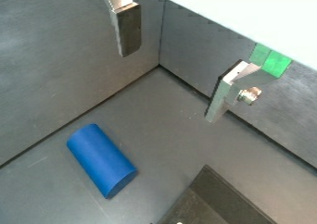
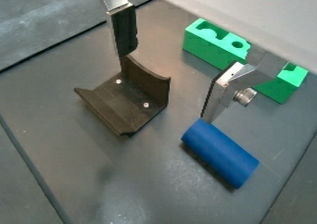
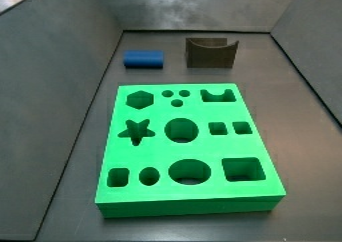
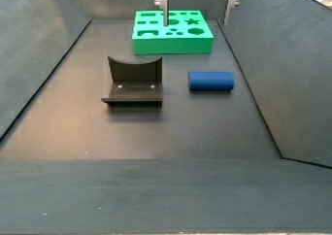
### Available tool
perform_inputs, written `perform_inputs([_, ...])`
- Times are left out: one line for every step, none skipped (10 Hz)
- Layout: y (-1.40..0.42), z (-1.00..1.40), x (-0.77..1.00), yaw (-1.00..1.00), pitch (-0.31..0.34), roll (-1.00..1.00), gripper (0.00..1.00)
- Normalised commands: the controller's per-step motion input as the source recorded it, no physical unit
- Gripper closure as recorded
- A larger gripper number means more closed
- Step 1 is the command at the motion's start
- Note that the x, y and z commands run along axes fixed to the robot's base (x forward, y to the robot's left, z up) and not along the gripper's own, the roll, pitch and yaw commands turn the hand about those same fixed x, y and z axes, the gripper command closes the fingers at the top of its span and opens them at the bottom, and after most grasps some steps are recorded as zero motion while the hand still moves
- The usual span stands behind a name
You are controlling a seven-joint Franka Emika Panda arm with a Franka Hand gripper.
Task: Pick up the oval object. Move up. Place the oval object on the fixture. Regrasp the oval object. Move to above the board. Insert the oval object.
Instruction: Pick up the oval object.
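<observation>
Nothing of the task is judged done: the blue oval peg (image 2: 221,152) lies on its side on the dark surface (image 4: 143,142) beside the fixture (image 2: 126,102), untouched. The tool (image 2: 173,72) hangs above them, spread open and empty (fingers barely seen in a side view), so pickup, fixture placement, regrasp and insertion into the green board (image 3: 187,141) all remain.

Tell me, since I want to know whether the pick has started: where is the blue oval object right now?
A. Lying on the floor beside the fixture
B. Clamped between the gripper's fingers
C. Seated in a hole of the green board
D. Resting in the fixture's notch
A: the oval object lies on the dark floor next to the fixture, apart from the board; the gripper hangs open above, nothing between its fingers.
</observation>
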Motion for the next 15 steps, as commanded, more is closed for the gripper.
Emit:
perform_inputs([-0.13, -0.21, -0.18, -0.27, -0.004, 0.01, 0.00])
perform_inputs([0.00, -0.33, 0.00, -1.00, -0.036, 0.00, 0.00])
perform_inputs([0.00, -0.35, 0.00, -1.00, -0.034, -0.01, 0.00])
perform_inputs([0.00, -0.36, 0.00, -1.00, -0.043, 0.00, 0.00])
perform_inputs([0.00, -0.37, 0.00, -1.00, -0.036, 0.00, 0.00])
perform_inputs([0.00, -0.37, 0.00, -1.00, -0.033, 0.00, 0.00])
perform_inputs([0.00, -0.37, 0.00, -1.00, -0.030, 0.00, 0.00])
perform_inputs([0.00, -0.37, 0.00, -1.00, -0.034, 0.00, 0.00])
perform_inputs([-0.03, -0.42, 0.00, -1.00, -0.060, -0.02, 0.00])
perform_inputs([-0.03, -0.42, 0.00, -1.00, -0.061, -0.01, 0.00])
perform_inputs([-0.23, -0.34, 0.00, -0.93, -0.033, 0.00, 0.00])
perform_inputs([-0.68, -0.25, 0.00, -0.57, 0.000, 0.09, 0.00])
perform_inputs([-0.70, -0.23, 0.00, -0.56, 0.000, 0.09, 0.00])
perform_inputs([-0.66, -0.33, 0.00, -0.61, -0.001, 0.06, 0.00])
perform_inputs([-0.17, -0.56, 0.00, -0.99, -0.011, 0.00, 0.00])
